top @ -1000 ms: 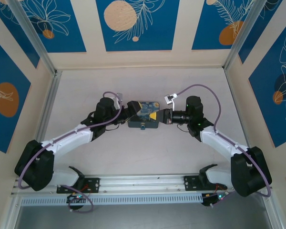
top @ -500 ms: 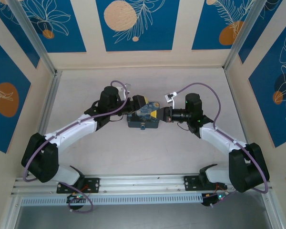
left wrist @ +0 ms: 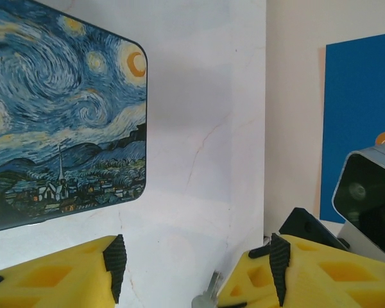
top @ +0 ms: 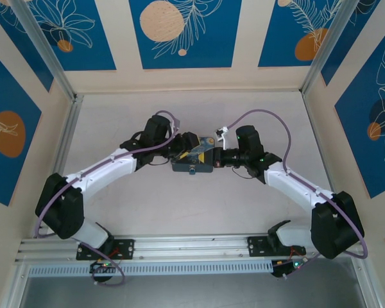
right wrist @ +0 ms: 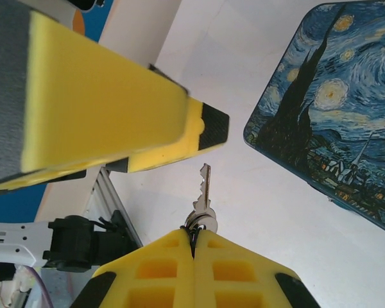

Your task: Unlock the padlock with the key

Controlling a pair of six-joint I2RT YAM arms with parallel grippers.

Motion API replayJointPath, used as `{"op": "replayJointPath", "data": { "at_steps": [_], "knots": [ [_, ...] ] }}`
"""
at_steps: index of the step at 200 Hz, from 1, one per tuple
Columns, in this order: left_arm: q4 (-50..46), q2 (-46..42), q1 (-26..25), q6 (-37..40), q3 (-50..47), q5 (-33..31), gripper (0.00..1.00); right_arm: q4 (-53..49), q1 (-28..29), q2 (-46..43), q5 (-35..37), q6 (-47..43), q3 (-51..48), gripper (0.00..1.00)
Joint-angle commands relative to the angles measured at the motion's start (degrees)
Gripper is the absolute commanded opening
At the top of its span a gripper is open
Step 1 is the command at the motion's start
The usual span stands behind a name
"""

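Note:
My right gripper (right wrist: 194,232) is shut on the head and ring of the silver key (right wrist: 205,187), whose blade points away from it. In the top view this gripper (top: 217,158) sits at the right end of the Starry Night box (top: 191,162). My left gripper (top: 196,146) hovers over the box's far side. Its yellow fingers (left wrist: 58,276) stand apart, so the left gripper (left wrist: 196,256) is open, and the key (left wrist: 208,296) shows close beside its right finger. A tiny dark bump at the box's near edge (top: 190,171) looks like the padlock.
The box lid (left wrist: 58,115) lies left of the left fingers, and the box (right wrist: 333,109) is to the right of the held key. One left finger (right wrist: 115,109) hangs just above the key's tip. An aluminium rail (top: 192,247) runs along the near edge.
The left arm has swung right over the box and its jaws have narrowed. The right gripper has dipped a little with the key.

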Motion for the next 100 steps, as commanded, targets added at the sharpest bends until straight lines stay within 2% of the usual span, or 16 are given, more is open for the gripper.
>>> {"op": "replayJointPath", "data": {
  "at_steps": [1,27,43,73,100],
  "knots": [
    [-1.78,1.49,-1.0,-0.71,1.88,-1.41,0.61,-3.2,0.94,1.35,1.83,-3.13,2.2,0.0],
    [-1.6,2.48,-1.26,-0.58,2.12,-1.43,0.59,-3.34,1.17,1.58,1.88,-3.39,2.17,0.0],
    [-1.76,2.75,-1.23,-0.45,2.2,-1.59,0.52,-3.56,1.26,1.6,2.02,-3.62,2.16,0.0],
    [-1.51,3.15,-1.28,-0.09,2.07,-1.4,0.45,-3.49,1.25,1.77,2.12,-3.54,2.06,0.0],
    [-1.35,3.37,-1.29,0.29,2.15,-1.35,0.42,-3.45,1.25,2.11,2.05,-3.63,2.16,0.0]
  ]
}}
